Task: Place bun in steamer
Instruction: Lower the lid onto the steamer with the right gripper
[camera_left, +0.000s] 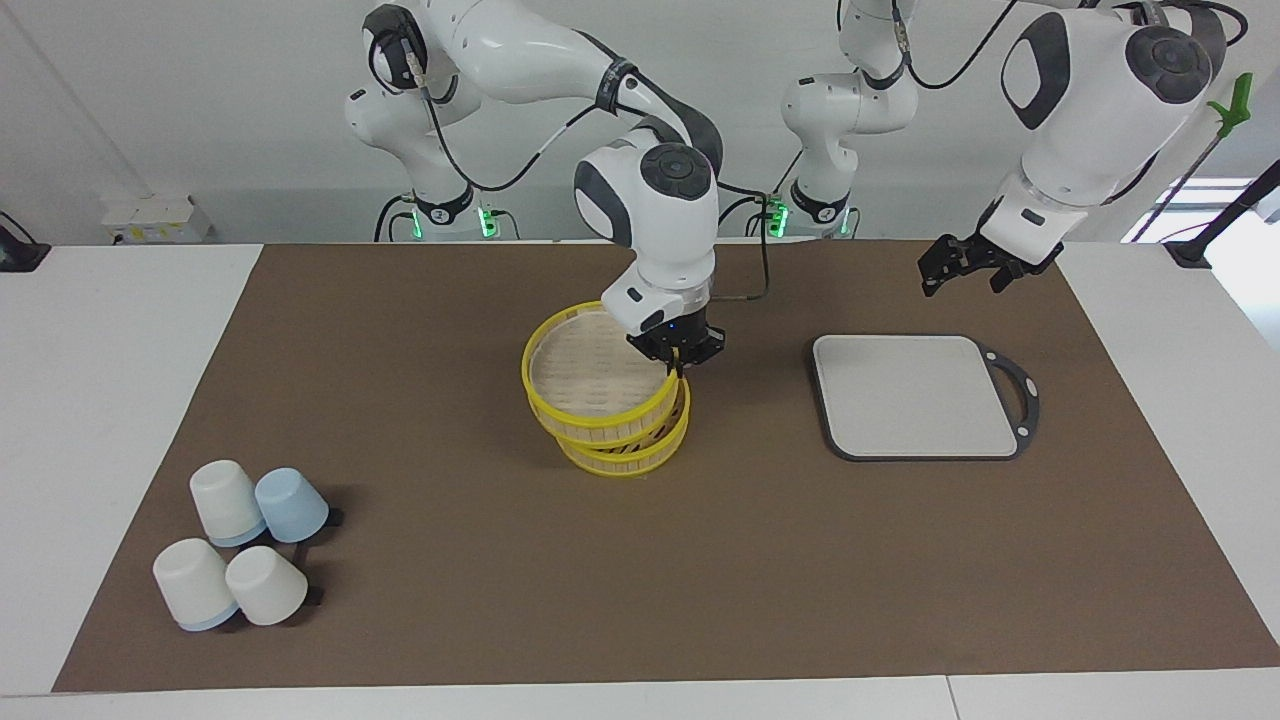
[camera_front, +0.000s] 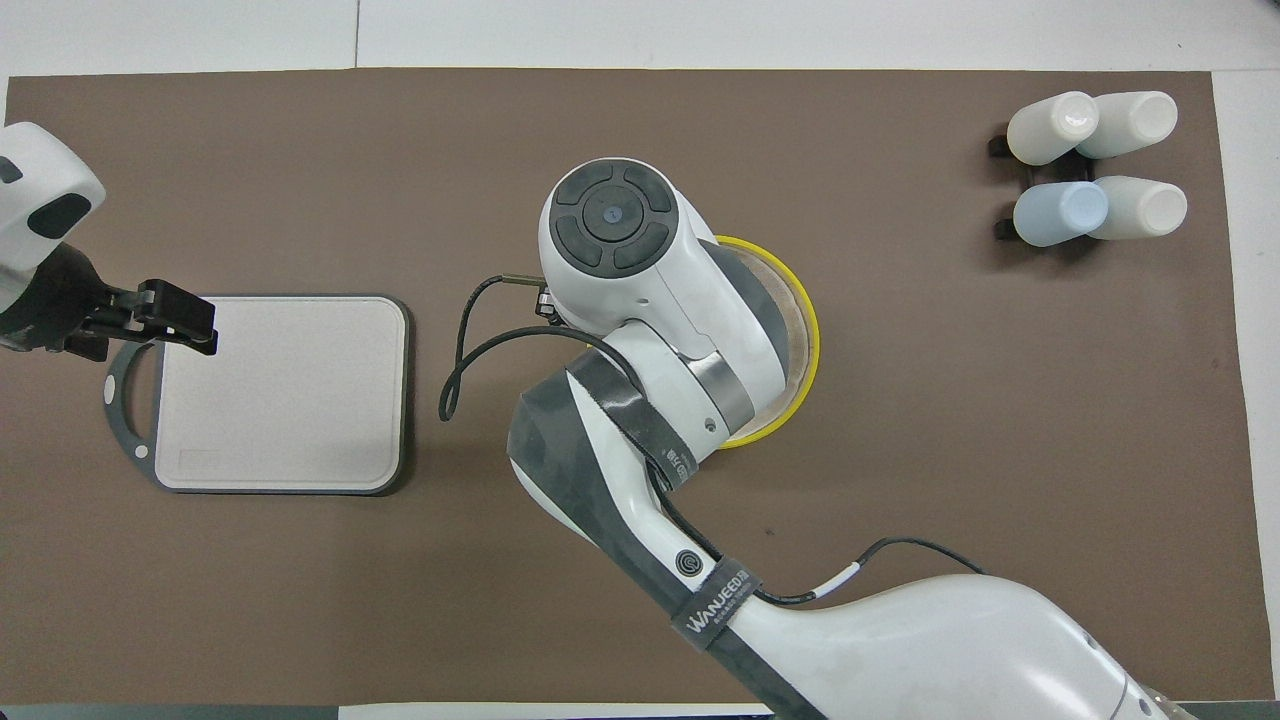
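Note:
The steamer stands in the middle of the brown mat. Its lower basket (camera_left: 630, 455) sits on the mat, and the pale top piece (camera_left: 590, 370) with the yellow rim lies tilted on it, raised at the edge toward the left arm's end. My right gripper (camera_left: 680, 368) is shut on that raised rim. In the overhead view my right arm covers most of the steamer, and only part of the yellow rim (camera_front: 808, 340) shows. No bun is in view. My left gripper (camera_left: 962, 282) is open and empty, waiting in the air over the cutting board.
A grey-edged white cutting board (camera_left: 915, 395) (camera_front: 285, 390) lies toward the left arm's end. Several white and pale-blue cups (camera_left: 245, 545) (camera_front: 1095, 165) lie on their sides toward the right arm's end, farther from the robots than the steamer.

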